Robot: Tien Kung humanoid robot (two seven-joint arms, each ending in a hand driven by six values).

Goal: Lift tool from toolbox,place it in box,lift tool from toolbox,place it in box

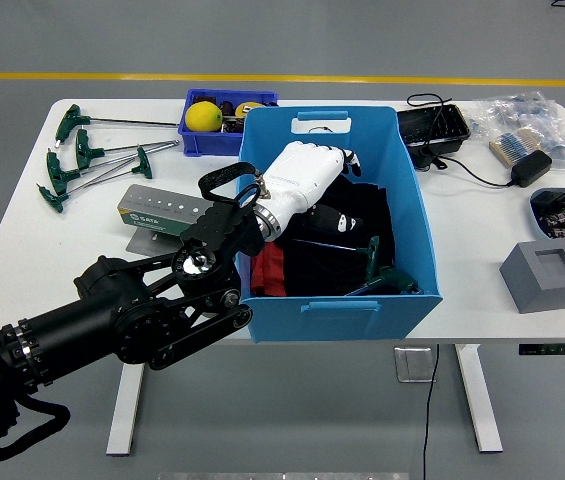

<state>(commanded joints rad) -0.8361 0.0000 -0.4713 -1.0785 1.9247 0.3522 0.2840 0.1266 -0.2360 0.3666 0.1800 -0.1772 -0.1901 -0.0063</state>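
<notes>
Tools are sitting on opposite sides: T-handle wrenches [87,165] are lying well left of the left hand [307,175], shafts pointing right. It's hovering inside the blue box [417,215], fingers loosely curled, gripping nothing, above a dropped green-handled tool [374,250].

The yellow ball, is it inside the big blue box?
No, the yellow ball sits in the small blue bin behind the big blue box.

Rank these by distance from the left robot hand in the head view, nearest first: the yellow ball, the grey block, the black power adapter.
From the left robot hand, over the blue box:
1. Yellow ball, far-left, in the small blue bin.
2. Black power adapter, far right.
3. Grey block, right, near the front edge.
</notes>
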